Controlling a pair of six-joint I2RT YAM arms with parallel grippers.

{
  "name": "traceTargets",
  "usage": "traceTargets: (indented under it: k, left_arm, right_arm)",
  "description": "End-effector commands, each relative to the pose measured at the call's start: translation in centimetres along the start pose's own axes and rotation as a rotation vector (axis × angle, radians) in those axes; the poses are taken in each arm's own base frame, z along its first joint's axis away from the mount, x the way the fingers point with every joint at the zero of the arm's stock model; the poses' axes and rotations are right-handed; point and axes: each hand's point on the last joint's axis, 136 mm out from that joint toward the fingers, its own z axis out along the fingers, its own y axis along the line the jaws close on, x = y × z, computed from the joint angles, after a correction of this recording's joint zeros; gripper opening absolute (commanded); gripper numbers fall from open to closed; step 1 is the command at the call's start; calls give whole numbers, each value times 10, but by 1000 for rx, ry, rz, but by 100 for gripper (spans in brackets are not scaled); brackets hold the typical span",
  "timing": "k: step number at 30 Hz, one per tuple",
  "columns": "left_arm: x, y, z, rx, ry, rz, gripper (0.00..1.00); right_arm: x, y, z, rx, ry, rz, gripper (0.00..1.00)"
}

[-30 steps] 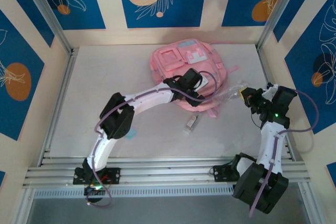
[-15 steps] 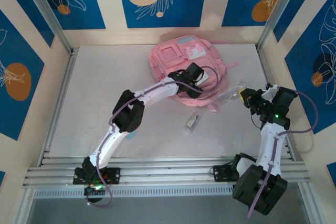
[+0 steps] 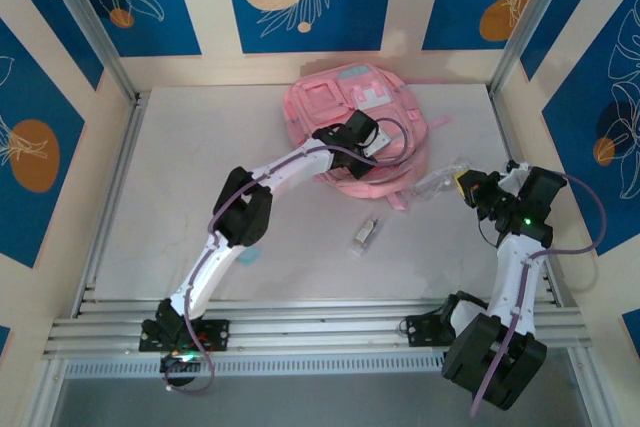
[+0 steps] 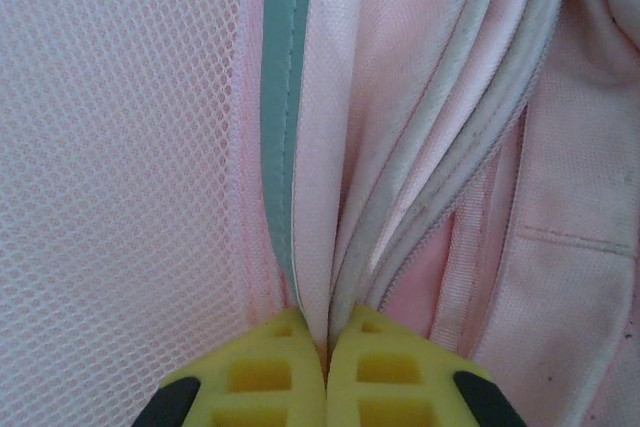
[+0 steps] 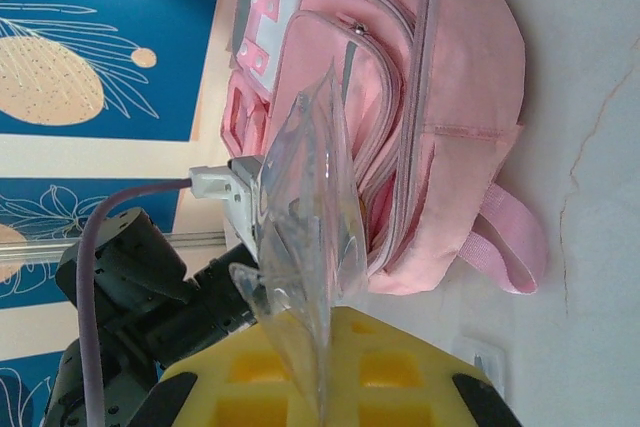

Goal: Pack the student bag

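Note:
The student bag (image 3: pixel 335 117), a soft pink backpack with grey-blue trim, lies flat at the back middle of the table. My left gripper (image 3: pixel 374 145) rests on its right half, and its yellow fingers (image 4: pixel 290 372) are shut on a fold of pink fabric and zip edge (image 4: pixel 330 247) beside a teal strip (image 4: pixel 280 97). My right gripper (image 3: pixel 464 188) hovers to the right of the bag, shut on a crumpled clear plastic bag (image 5: pixel 305 207). The clear plastic bag (image 3: pixel 440 178) hangs toward the backpack (image 5: pixel 450 87).
A small clear packet (image 3: pixel 366 233) lies on the table in front of the backpack. A pink strap (image 5: pixel 510 237) sticks out at the bag's near side. A metal frame rail (image 3: pixel 110 197) borders the table on the left, and patterned walls close in the sides and back.
My left gripper went from open to shut, pinching the backpack's edge, and reached a little farther back; the backpack shifted slightly toward the back wall. The right arm stayed still.

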Motion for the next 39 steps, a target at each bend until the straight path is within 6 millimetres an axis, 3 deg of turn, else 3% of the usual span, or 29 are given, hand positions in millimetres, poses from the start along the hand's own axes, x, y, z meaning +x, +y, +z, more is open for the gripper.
traceTargets:
  k: [1,5,13,17,20,24,30,36,39]
  left_arm:
    - [37,4,3,23,116,-23,0]
    - [13,-3,-26,116,51,-114,0]
    - [-59,-6,-119,313,-181,-292,0]
    - [-81,-3,-148,349,-256,-322,0]
    - [-92,4,-156,382,-288,-364,0]
    - [-98,8,-160,416,-306,-407,0]
    - [-110,4,-177,469,-345,-457,0]
    - [-124,2,-199,513,-407,-493,0]
    - [-129,0,-207,533,-430,-509,0]
  right_arm:
    - [0,14,-7,-27,-4,-34,0]
    - [2,12,-7,-28,-2,-27,0]
    - [2,14,-11,-30,-24,-44,0]
    - [6,14,-8,-54,-7,-37,0]
    - [11,11,1,-67,7,-24,0]
    - [15,17,29,-101,-5,-59,0]
    - [10,51,85,-128,-28,-187,0]
    - [-5,58,145,-175,-18,-156,0]
    - [-2,72,172,-245,14,-148,0]
